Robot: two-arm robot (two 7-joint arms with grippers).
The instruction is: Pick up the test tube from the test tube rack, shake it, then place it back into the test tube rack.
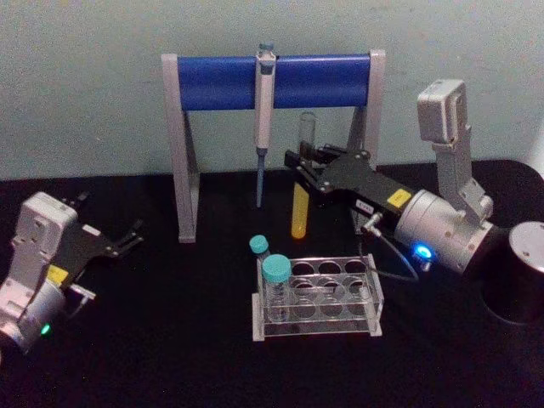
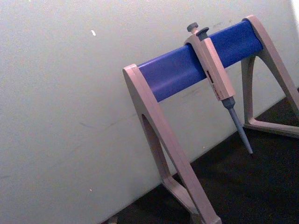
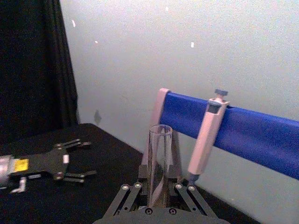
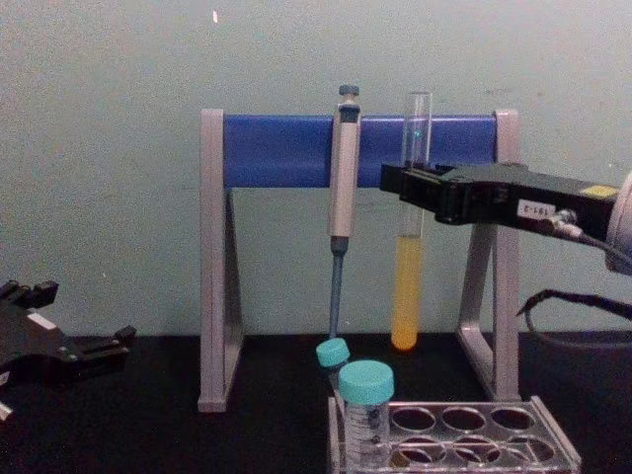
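My right gripper [image 1: 299,168] is shut on the test tube [image 1: 298,212], a tall clear glass tube with yellow-orange liquid in its lower part. The tube hangs upright in the air, behind and above the test tube rack [image 1: 357,299]. From the chest, the test tube [image 4: 406,286] has its round bottom well above the clear rack [image 4: 494,425], and the right gripper [image 4: 413,188] clamps it near mid-height. In the right wrist view the tube's open top [image 3: 160,154] rises between the fingers [image 3: 125,196]. My left gripper [image 1: 134,236] rests open at the left, low over the table.
A grey-and-blue pipette stand [image 1: 272,81] holds a pipette [image 1: 263,127] just left of the lifted tube. Two teal-capped tubes [image 1: 274,285] stand at the rack's left end. A black cylinder [image 1: 518,272] stands at the far right. The left gripper [image 3: 86,159] also appears in the right wrist view.
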